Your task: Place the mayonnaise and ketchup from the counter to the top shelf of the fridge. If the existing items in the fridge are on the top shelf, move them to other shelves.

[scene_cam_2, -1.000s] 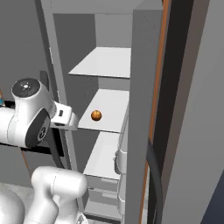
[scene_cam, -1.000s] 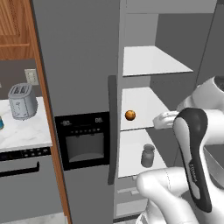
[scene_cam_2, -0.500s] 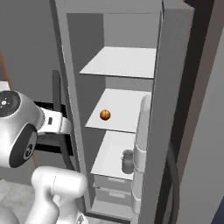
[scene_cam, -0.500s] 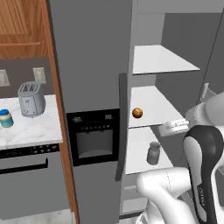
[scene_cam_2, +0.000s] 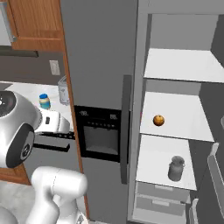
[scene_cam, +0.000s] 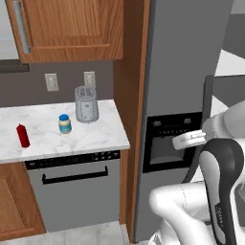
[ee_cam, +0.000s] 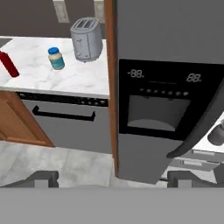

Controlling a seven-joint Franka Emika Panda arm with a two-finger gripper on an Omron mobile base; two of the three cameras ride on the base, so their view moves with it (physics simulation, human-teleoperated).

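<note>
White marble is sliding into sight on the left: the base is swinging away from the open fridge (scene_cam_2: 105, 65) toward the bench (scene_cam: 95, 136), so the whole scene is shifting across both base views while the things themselves are staying put. A second ago the shelves were facing the cameras; now the mayonnaise (scene_cam: 64, 124) and the ketchup (scene_cam: 22, 135) are showing, both upright on the bench, well apart, left of a grey toaster (scene_cam: 86, 104). The top shelf (scene_cam_2: 183, 65) is lying bare, the orange fruit (scene_cam_2: 159, 120) is sitting on the board below it and the grey jar (scene_cam_2: 176, 168) one lower, so judging from this, nothing needs clearing. The hand (ee_cam: 111, 178) is carrying nothing, its fingers spread wide, pointing toward the dispenser panel (ee_cam: 162, 103). The fetching step seems to be starting, with the jar nearer.
</note>
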